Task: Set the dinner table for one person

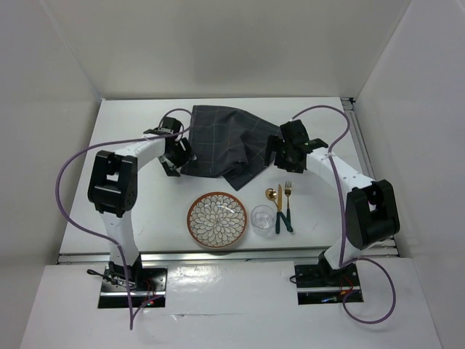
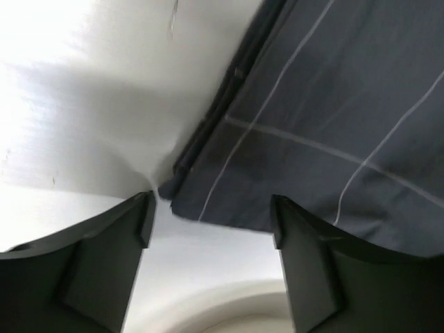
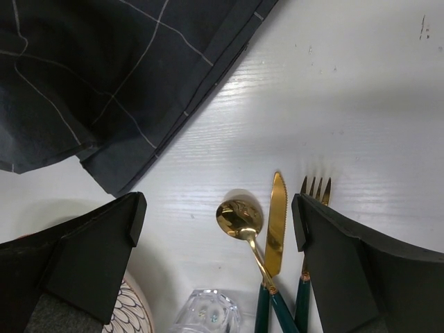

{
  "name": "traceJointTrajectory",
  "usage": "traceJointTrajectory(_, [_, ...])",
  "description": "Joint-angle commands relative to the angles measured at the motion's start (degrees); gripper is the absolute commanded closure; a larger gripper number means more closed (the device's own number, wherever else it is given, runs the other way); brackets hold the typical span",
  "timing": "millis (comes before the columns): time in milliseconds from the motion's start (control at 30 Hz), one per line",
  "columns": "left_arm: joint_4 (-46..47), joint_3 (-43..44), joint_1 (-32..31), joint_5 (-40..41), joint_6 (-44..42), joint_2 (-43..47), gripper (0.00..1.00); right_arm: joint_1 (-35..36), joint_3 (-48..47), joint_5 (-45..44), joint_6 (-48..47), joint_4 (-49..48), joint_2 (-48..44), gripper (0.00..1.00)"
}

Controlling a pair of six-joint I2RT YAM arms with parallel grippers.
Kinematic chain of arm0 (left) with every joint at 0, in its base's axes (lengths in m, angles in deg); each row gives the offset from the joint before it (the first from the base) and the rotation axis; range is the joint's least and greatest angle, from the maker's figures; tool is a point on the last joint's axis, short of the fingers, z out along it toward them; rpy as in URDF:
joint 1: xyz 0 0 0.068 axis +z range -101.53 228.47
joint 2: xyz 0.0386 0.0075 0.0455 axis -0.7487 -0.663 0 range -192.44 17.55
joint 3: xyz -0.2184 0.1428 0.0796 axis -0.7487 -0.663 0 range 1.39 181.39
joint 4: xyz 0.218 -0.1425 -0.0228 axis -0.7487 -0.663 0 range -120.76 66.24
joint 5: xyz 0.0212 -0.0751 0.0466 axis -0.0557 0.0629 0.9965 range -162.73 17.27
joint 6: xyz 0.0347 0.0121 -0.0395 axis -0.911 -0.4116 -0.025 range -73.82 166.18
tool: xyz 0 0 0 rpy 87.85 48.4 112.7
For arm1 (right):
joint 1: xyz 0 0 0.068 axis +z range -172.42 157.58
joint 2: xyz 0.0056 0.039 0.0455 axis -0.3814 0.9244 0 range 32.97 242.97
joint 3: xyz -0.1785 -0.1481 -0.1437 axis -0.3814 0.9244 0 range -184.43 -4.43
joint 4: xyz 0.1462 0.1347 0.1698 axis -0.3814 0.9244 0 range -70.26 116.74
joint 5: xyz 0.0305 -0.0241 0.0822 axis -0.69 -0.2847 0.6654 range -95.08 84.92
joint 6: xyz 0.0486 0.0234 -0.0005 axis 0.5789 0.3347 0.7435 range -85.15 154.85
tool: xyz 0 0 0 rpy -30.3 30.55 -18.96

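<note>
The dinner table (image 1: 127, 131) is a white top. A dark grey checked cloth (image 1: 221, 145) lies crumpled at its middle back. My left gripper (image 1: 176, 158) hangs open at the cloth's left near corner. In the left wrist view the cloth's corner (image 2: 312, 125) lies between the open fingertips. My right gripper (image 1: 280, 156) is open at the cloth's right edge. In the right wrist view it (image 3: 216, 218) hovers over a gold spoon (image 3: 239, 218), knife (image 3: 276, 222) and fork (image 3: 313, 191).
A patterned plate (image 1: 216, 219) sits near the front edge, a clear glass (image 1: 263, 219) to its right, then the green-handled cutlery (image 1: 280, 207). White walls close in the left, back and right. A metal rail (image 1: 356, 138) runs along the right side.
</note>
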Motion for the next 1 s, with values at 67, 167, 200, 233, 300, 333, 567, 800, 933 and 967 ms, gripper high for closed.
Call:
traceJointTrajectory(67, [-2.15,4.71,-1.0,4.48,2.4,-5.66,0.24,-0.28,-1.5,-1.52,-0.75,-1.28,-1.71,0.0])
traceJointTrajectory(167, [-4.78,7.79,-2.31,7.29,2.4,-8.82,0.27,-0.28,-2.03,-2.14,-0.22,-0.67,-1.18,0.0])
traceJointTrajectory(200, [-5.57,8.4,-3.01,8.78,2.4,-9.52,0.29,-0.28,-2.03,-2.14,-0.22,-0.67,-1.18,0.0])
traceJointTrajectory(233, [-6.1,8.93,-3.02,8.79,2.4,-9.53,0.34,-0.28,-2.03,-2.14,-0.22,-0.67,-1.18,0.0])
traceJointTrajectory(300, [-6.1,8.94,-3.02,8.79,2.4,-10.32,0.41,-0.28,-2.03,-2.14,-0.22,-0.67,-1.18,0.0])
traceJointTrajectory(333, [-6.1,8.94,-3.02,8.79,2.4,-10.32,0.48,-0.28,-2.03,-2.14,-0.22,-0.67,-1.18,0.0])
traceJointTrajectory(567, [-8.64,14.81,-3.02,9.49,-2.59,-5.85,1.0,-0.28,-0.62,4.36,-5.57,-3.02,-2.41,0.0])
traceJointTrajectory(800, [-15.51,32.65,-2.4,5.46,-9.46,-2.59,1.0,8.49,-0.79,12.53,-14.36,-9.71,0.56,0.0])
traceJointTrajectory(933, [-18.49,42.93,-1.08,0.36,-10.6,-2.76,1.0,12.28,-3.08,12.54,-15.78,-11.47,4.44,0.0])
traceJointTrajectory(967, [-19.02,46.78,-0.56,-0.43,-11.3,-2.76,1.0,12.81,-3.08,11.85,-15.78,-11.48,4.97,0.0])
